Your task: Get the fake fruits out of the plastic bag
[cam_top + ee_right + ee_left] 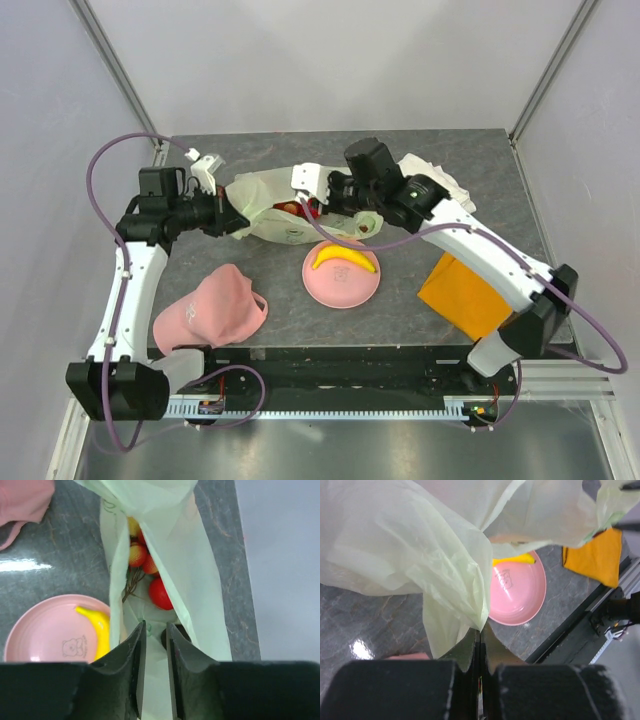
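Top external view: the plastic bag [262, 200] lay toward the table's [400, 325] far edge. Left gripper [480, 632] was clamped on its film. Right gripper [156, 630] stood slightly parted at the bag mouth; grasp indeterminate. 1 banana [343, 258] lay on the plate [340, 290]; red fruits [160, 594] lay inside the bag.

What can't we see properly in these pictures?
Fruits inside the plastic bag: right wrist view shows only a berry cluster and a red fruit; the film hides any others.
A dark lump by the right gripper: right wrist view, a finger covers it.
The banana: left wrist view, bag covers most of it.
Whether the right gripper pinches the bag: too unclear in every view.
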Tool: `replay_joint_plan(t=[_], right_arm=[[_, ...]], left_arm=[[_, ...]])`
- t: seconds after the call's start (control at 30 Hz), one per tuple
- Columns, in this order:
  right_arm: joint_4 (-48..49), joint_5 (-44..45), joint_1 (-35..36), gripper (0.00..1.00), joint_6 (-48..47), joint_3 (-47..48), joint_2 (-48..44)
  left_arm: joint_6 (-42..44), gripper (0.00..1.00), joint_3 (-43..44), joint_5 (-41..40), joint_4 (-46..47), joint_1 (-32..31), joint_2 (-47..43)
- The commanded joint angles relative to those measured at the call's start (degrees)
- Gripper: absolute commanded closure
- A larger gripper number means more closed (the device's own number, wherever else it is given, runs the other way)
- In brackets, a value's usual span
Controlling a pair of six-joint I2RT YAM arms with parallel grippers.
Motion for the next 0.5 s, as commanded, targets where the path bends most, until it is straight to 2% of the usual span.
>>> replay_joint_plan(t=[0.0,0.13,0.27,0.37,0.47], right_arm=[[0.67,-2.62,-0.89,0.76,3.63,1.47,9.81],[2.6,-1.84,-1.42,0.78,3.46,1.39,16.84],[5.59,5.79,-3.26,0.76,7.04,3.4,22.38],[5.16,8.44,-5.63,0.71,11.0,7.79,26.25],[3.5,9.86,-7.04,0.65,13.03,7.19,25.91]], left_arm=[[6.11,0.99,-0.89,-1.13,-5.18,-0.14,-4.77],[7.6,0.98,-0.45,1.42,-8.51,-0.23,-5.22],[13.55,0.99,1.83,0.37,-13.25,-0.14,-4.34],[20.13,0.98,3.59,-4.63,-18.96,-0.14,-2.76],[25.94,0.98,2.99,-10.87,-21.7,-0.14,-4.25]])
